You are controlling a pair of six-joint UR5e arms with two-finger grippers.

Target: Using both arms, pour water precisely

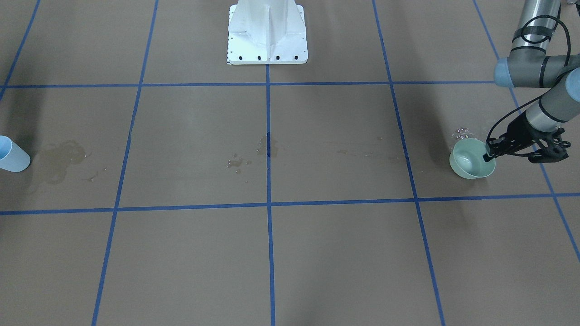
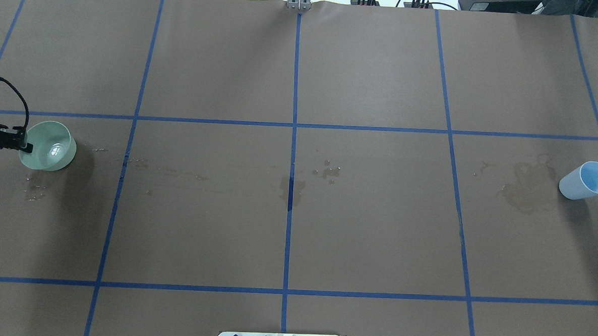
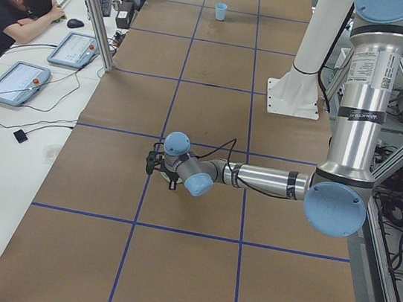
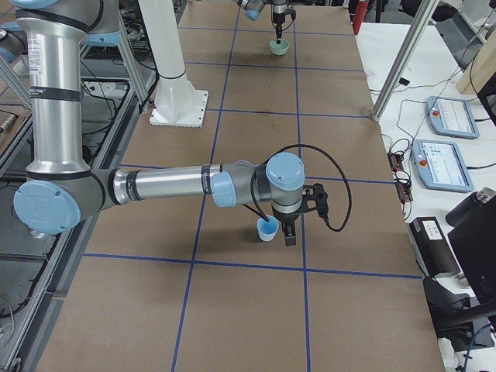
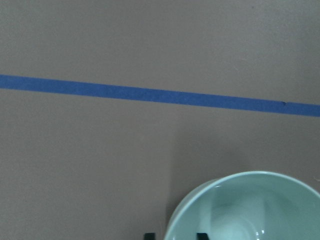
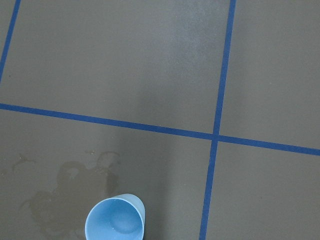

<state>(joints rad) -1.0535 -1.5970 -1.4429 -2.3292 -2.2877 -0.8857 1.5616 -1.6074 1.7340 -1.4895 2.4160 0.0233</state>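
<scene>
Clearly, the 2 vessels stand far apart, 1 out to each side of the white pedestal, so each arm has its own to fetch. The left arm reaches low and nearly level, well out to the pedestal's left. The left gripper meets the pale green bowl at the rim, on the side away from the pedestal. In the left wrist view the 2 fingertips straddle that rim, 1 inside and 1 outside, and the jaws look pinched onto the wall. A rim grip leaves the bowl's mouth free to receive or to tip. The bowl looks upright on the brown table. The water shows only as a bright glint in the bowl's bottom, and I judge there is very little.

Well out to the pedestal's right, the right arm bends down so that the right gripper hangs well above the light blue cup. Only the side view shows this gripper, and its jaws are apart. I cannot tell whether the cup holds water. A dark wet patch lies on the pedestal side of the cup, and small drops lie straight out in front of the pedestal, so spilling is the plain risk. I judge this to be the grasping stage: pouring first calls for bringing both vessels together in front of the pedestal.
</scene>
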